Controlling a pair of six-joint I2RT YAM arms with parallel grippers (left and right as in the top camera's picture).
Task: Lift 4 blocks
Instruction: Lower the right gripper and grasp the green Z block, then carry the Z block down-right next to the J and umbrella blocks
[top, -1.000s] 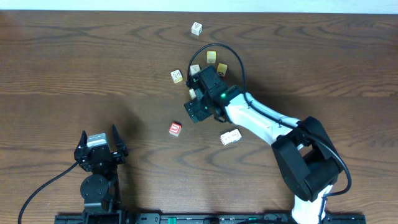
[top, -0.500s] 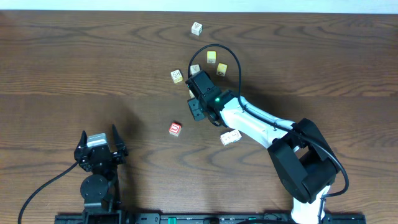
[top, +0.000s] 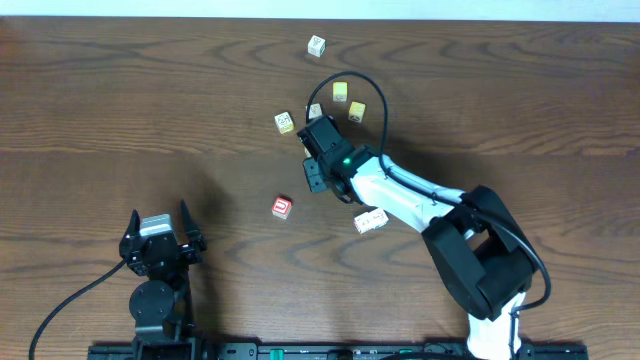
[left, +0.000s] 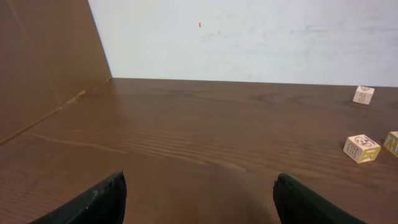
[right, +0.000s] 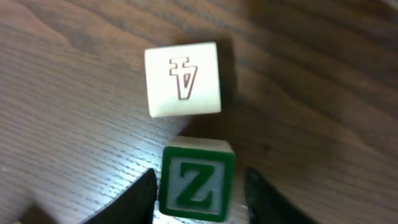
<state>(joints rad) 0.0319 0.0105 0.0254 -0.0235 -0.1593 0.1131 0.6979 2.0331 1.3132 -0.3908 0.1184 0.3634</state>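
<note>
A green-faced block with a green Z (right: 198, 186) stands on the table between the fingers of my right gripper (right: 200, 198). The left finger (right: 140, 200) is almost against it, while a gap remains at the right finger (right: 268, 200). From overhead, the right gripper (top: 313, 158) hides this block. The red block (top: 282, 207) lies to its lower left. Two white blocks rest beside the right arm and another (top: 316, 45) sits far back. My left gripper (top: 158, 211) stays at the front left, open with nothing in it (left: 199, 200).
A pale cube marked A (right: 183, 79) sits just beyond the Z block, nearly touching it. Two yellow cubes (top: 341, 91) (top: 357, 111) and a cream cube (top: 285, 122) cluster behind the right gripper. A brown panel (left: 43, 62) rises on the left in the left wrist view.
The right gripper moved down and slightly left over the cluster and its jaws narrowed around the Z block. The left arm has not moved.
</note>
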